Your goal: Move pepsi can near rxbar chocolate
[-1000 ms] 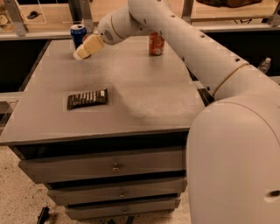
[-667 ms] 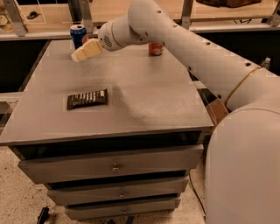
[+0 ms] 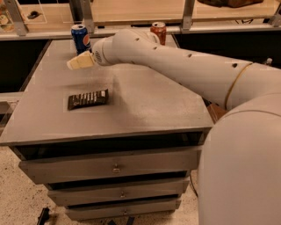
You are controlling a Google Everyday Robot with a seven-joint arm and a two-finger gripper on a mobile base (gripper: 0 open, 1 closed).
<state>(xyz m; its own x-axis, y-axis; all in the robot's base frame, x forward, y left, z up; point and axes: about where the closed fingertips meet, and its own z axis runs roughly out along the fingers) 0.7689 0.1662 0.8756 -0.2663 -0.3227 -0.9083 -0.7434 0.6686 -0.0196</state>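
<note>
The pepsi can (image 3: 81, 38), blue with a silver top, stands upright at the far left of the grey table (image 3: 145, 105). The rxbar chocolate (image 3: 88, 99), a flat dark wrapper with pale stripes, lies at the table's front left. My gripper (image 3: 78, 63), with cream-coloured fingers, hovers just in front of and slightly below the pepsi can, pointing left. It holds nothing that I can see. The white arm reaches in from the right across the table.
An orange-red can (image 3: 158, 31) stands at the table's far edge, partly behind my arm. Metal rail posts (image 3: 189, 13) run behind the table. Drawers (image 3: 114, 169) sit below the tabletop. The table's left edge drops off near the bar.
My arm has swung lower and leftward across the table. The gripper has come down in front of the pepsi can. The cans and the bar have not moved.
</note>
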